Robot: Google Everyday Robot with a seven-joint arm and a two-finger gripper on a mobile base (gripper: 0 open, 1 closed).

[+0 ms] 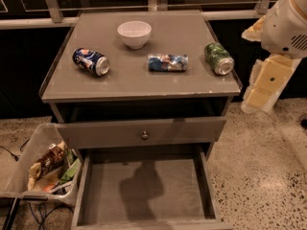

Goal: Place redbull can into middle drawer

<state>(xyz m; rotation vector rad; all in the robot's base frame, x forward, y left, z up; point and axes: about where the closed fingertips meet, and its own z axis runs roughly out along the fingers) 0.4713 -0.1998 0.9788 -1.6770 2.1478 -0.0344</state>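
Barely begun: the redbull can (pixel 168 63) lies sideways on the cabinet top (pixel 124 85). The middle drawer (pixel 184 188) stands open below it. The apparent gripper (pixel 266 83) hangs well right of it; it is fully open.

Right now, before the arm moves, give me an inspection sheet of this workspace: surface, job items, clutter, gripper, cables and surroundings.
Surface: grey cabinet top, carrying four items.
Job's things: redbull can lying on its side near the middle of the top; middle drawer pulled open, floor bare.
Clutter: white bowl upright at the back; Pepsi can and green can on their sides.
Grippers: gripper hangs right of the cabinet, clear of the cans.
Cables: thin dark cable on the floor at left.
Surroundings: bin of packets beside the drawers; knobbed drawer front above the open drawer; speckled floor.
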